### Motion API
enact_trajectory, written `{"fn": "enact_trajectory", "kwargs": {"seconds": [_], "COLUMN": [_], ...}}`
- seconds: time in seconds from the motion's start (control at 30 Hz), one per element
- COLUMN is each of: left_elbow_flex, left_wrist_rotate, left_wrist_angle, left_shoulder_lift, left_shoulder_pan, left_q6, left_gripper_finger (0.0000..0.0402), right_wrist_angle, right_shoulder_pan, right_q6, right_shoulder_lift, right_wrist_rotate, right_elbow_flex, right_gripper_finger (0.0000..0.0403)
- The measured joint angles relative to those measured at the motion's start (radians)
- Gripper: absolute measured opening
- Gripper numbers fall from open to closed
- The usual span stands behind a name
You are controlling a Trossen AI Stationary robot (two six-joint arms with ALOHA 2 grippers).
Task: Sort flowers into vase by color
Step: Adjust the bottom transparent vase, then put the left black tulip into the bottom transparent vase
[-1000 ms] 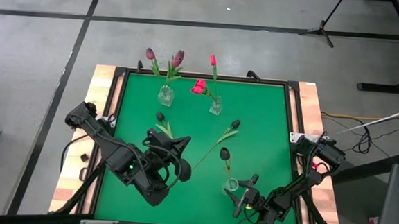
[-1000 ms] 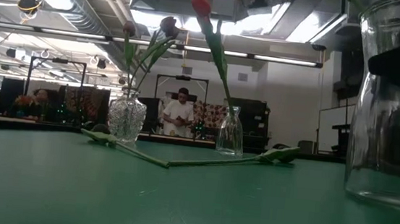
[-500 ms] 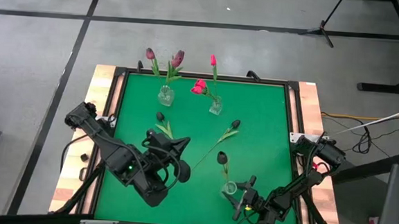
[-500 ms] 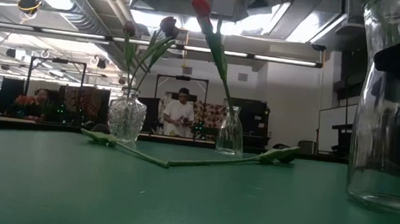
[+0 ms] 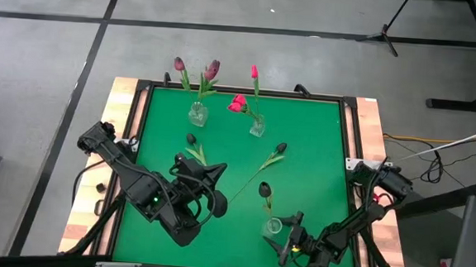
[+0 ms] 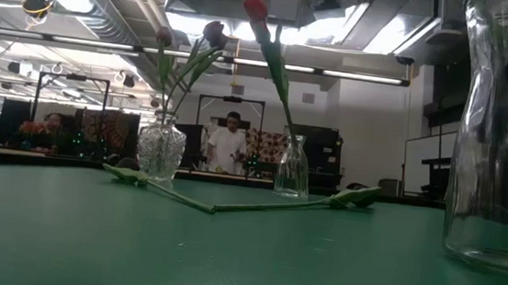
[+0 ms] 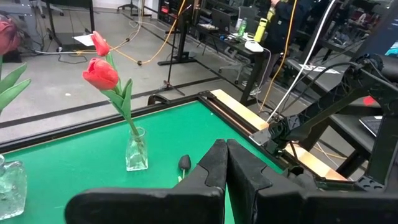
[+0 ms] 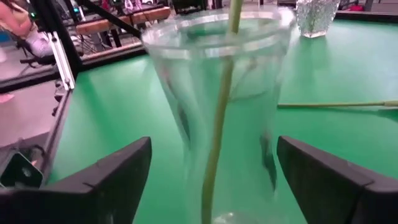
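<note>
Shifted glass vase (image 5: 274, 227), end effector (image 5: 288, 239) spread.

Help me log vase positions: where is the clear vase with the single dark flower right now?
In the high view the clear vase stands near the table's front edge, right of centre, between the right gripper's open fingers.

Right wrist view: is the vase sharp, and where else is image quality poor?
Right wrist view: the near vase is smeared by blur between the open right gripper; its stem is soft. Low view: backlit by ceiling lights, the same vase is dark and cut off at the edge. High view: evenly lit, sharp.
</note>
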Motion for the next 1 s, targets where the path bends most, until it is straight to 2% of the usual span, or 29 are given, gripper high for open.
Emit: {"fn": "enact_trajectory", "kwargs": {"seconds": [0.3, 0.53, 0.67, 0.87, 1.0], "left_elbow_flex": [0.000, 0.000, 0.000, 0.000, 0.000], "left_wrist_rotate": [0.000, 0.000, 0.004, 0.152, 0.178], "left_wrist_angle": [0.000, 0.001, 0.001, 0.041, 0.084], "left_shoulder_lift": [0.000, 0.000, -0.001, -0.001, -0.001], "left_shoulder_pan": [-0.001, -0.002, -0.003, -0.021, -0.032], "left_q6": [0.000, 0.002, 0.084, 0.092, 0.061], "left_gripper_finger": [0.0000, 0.0000, 0.0000, 0.0000, 0.0000], "right_wrist_angle": [-0.047, -0.200, -0.299, -0.461, -0.629], "right_shoulder_pan": [0.002, 0.002, 0.002, 0.002, 0.002], "right_q6": [0.002, 0.002, 0.002, 0.008, 0.053], "right_shoulder_lift": [-0.076, -0.206, -0.290, -0.423, -0.531], "right_wrist_rotate": [-0.029, -0.103, -0.135, -0.159, -0.162], "right_elbow_flex": [0.000, 0.000, 0.000, 0.000, 0.000], "right_gripper_finger": [0.0342, 0.0340, 0.0340, 0.0340, 0.0340]}}
